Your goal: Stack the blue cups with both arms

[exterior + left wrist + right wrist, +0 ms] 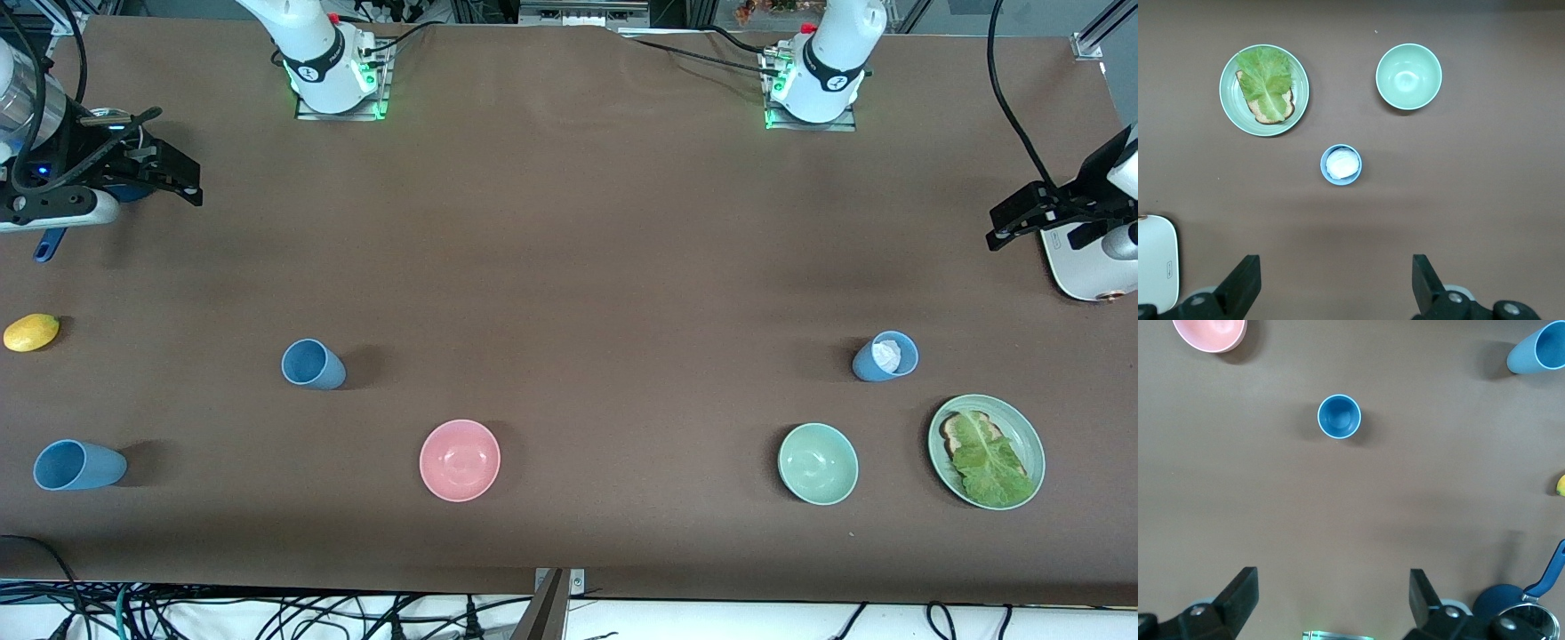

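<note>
Blue cups (313, 364) stand apart, unstacked; left tool (1335, 283) and right tool (1331, 600) hover released, each needing to descend onto a cup.

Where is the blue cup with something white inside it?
The blue cup with white stuff stands toward the left arm's end of the table, farther from the front camera than the green bowl and plate.

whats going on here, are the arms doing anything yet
Nothing is being handled yet. Both arms wait raised at the table's ends: the left gripper open near a white device, the right gripper open above a blue pan. Three blue cups stand apart, unstacked: the cup with something white inside near the plate of toast and lettuce, the middle cup, and the cup nearest the camera. A pink bowl and pale green bowl sit between them.
</note>
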### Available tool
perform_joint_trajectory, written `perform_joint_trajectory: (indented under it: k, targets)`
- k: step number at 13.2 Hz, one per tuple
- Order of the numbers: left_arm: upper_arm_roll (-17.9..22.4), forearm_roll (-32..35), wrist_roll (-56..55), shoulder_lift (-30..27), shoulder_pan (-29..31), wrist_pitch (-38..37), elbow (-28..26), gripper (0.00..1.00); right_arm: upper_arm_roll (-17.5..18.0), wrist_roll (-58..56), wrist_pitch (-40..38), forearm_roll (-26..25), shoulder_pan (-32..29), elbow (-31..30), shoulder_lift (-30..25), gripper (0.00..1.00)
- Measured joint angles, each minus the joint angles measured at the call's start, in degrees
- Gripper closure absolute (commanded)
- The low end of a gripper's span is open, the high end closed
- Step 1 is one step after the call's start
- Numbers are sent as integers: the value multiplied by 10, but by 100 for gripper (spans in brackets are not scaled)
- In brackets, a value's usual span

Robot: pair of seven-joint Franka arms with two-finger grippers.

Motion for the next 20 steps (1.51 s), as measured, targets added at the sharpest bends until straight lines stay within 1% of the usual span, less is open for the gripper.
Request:
perform_joint_trajectory:
  k: [5,15,17,20]
  targets:
    - [0,0,0,13,0,21,-1,0,0,0,0,0,0,0,0,0]
    - [1,0,0,107,1,130,-9,0,1,-1,-1,0,0,0,3,0]
    - [1,0,0,119,1,161,-25,0,1,-2,1,0,0,-1,14,0]
    - [1,0,0,126,2,231,-79,0,0,-4,33,0,-1,-2,50,0]
